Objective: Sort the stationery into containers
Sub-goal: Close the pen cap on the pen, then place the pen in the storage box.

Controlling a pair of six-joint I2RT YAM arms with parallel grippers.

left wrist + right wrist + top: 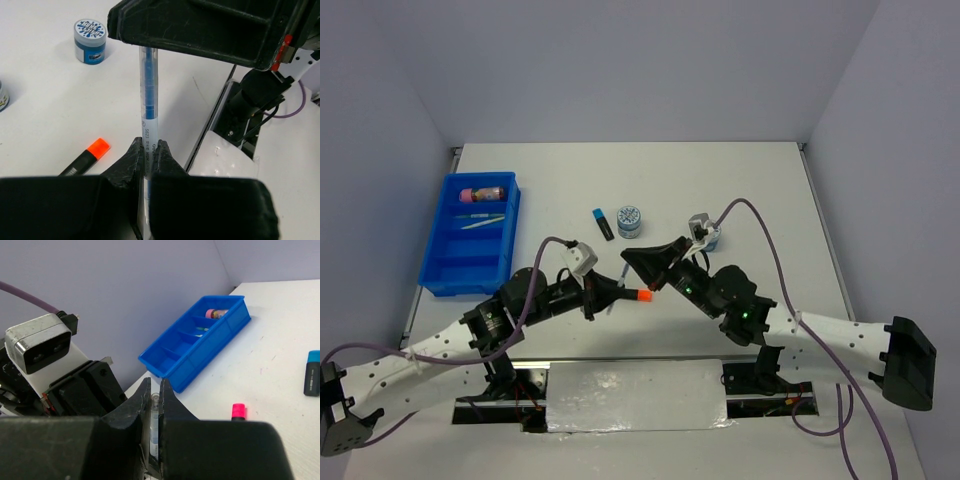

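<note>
Evidently left gripper and right gripper both clamp the thin pen; right should release first, since the tray lies at ten o'clock.

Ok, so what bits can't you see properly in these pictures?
Left wrist view: top end of the pen, behind the right gripper.
Left wrist view: one jar, cut by the left edge.
Left wrist view: body of the orange highlighter, behind the left gripper.
Right wrist view: the pink highlighter below its cap, behind the right gripper.
Top view: the thin items in the tray, too small to name.
</note>
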